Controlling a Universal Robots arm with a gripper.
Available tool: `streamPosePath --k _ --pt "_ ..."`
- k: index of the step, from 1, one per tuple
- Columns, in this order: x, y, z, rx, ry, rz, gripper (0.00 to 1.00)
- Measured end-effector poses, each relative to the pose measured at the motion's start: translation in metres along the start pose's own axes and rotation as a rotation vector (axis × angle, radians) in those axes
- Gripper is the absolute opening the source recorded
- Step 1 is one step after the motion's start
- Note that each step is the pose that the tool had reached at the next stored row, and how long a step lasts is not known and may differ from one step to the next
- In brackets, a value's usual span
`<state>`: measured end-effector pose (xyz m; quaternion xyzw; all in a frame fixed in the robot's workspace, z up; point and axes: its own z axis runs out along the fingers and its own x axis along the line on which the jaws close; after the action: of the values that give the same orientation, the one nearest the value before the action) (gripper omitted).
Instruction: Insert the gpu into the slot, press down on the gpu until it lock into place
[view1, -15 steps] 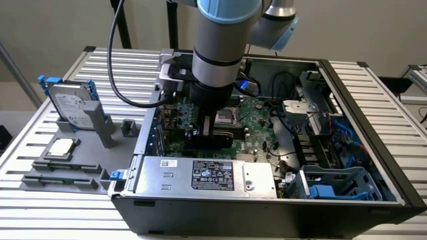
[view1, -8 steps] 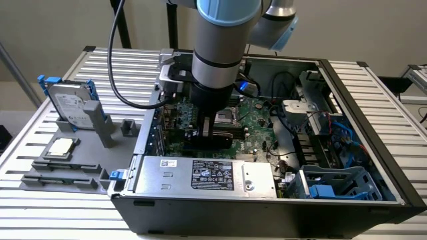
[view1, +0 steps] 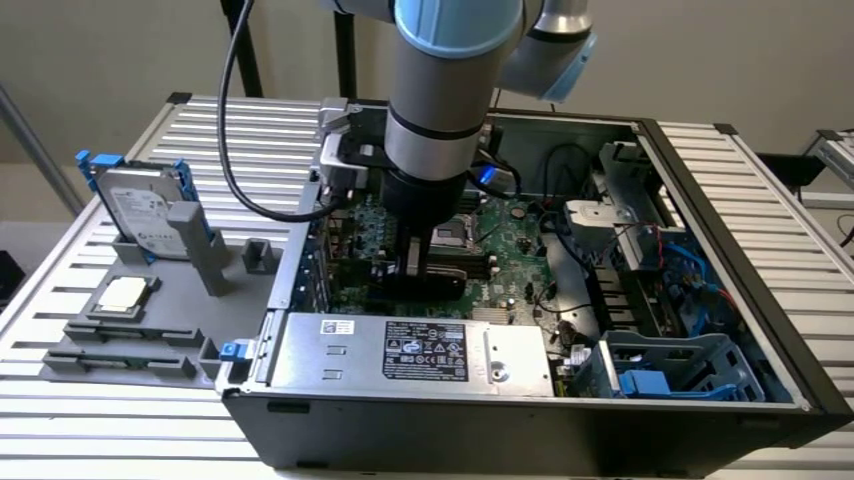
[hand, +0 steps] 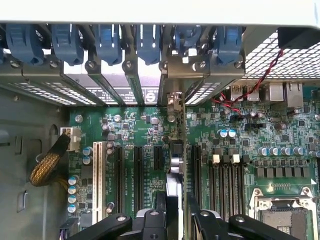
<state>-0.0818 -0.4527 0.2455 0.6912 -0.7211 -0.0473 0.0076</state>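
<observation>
The gpu (hand: 175, 170) stands edge-on over the green motherboard, and its metal bracket (hand: 174, 100) meets the case's rear wall. My gripper (hand: 175, 200) straddles the card. One black finger (hand: 161, 207) stands beside one face and the other (hand: 192, 207) beside the opposite face, part open and not yet closed on it. In the exterior view the gripper (view1: 416, 268) reaches straight down into the open case, with the black gpu (view1: 427, 288) low at its tips, close to the board. The slot is hidden under the card.
Black expansion slots and a white one (hand: 97, 175) lie to one side of the card, memory slots (hand: 225, 180) and the CPU socket (hand: 285, 215) to the other. A silver power supply (view1: 414, 350) fills the case's near side. A hard drive (view1: 140, 210) stands outside the case.
</observation>
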Motion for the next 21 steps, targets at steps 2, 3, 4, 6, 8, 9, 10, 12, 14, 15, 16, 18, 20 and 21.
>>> streamPosePath --k 2,3,4,6,8,9,10,12,14,15,16,18,20,21 --pt "0.0 0.0 0.001 -0.0002 -0.0003 0.0 0.26" --pt "0.0 0.0001 0.0012 -0.0004 -0.0004 0.0 0.26" --pt "0.0 0.0 0.0011 -0.0007 -0.0006 0.0 0.26" --pt "0.0 0.0003 0.0001 -0.0013 -0.0039 0.0 0.27" --pt "0.0 0.0006 -0.0066 -0.0036 -0.0005 0.0 0.27" --pt "-0.001 0.0009 -0.0102 -0.0043 -0.0006 0.0 0.33" --pt "-0.001 0.0013 -0.0146 -0.0051 -0.0007 0.0 0.33" --pt "-0.001 0.002 -0.0235 -0.0059 -0.0005 0.0 0.33" --pt "-0.002 0.0027 -0.0327 -0.0064 -0.0003 0.001 0.33" --pt "-0.002 0.003 -0.0367 -0.0065 -0.0006 0.0 0.33" --pt "-0.002 0.0033 -0.0407 -0.007 -0.0003 0.0 0.33" --pt "-0.003 0.0038 -0.0464 -0.0072 -0.0004 0.0 0.31" --pt "-0.003 0.0045 -0.0482 -0.0072 -0.0005 0.0 0.18" --pt "-0.003 0.0051 -0.0482 -0.0072 -0.0006 0.0 0.18"
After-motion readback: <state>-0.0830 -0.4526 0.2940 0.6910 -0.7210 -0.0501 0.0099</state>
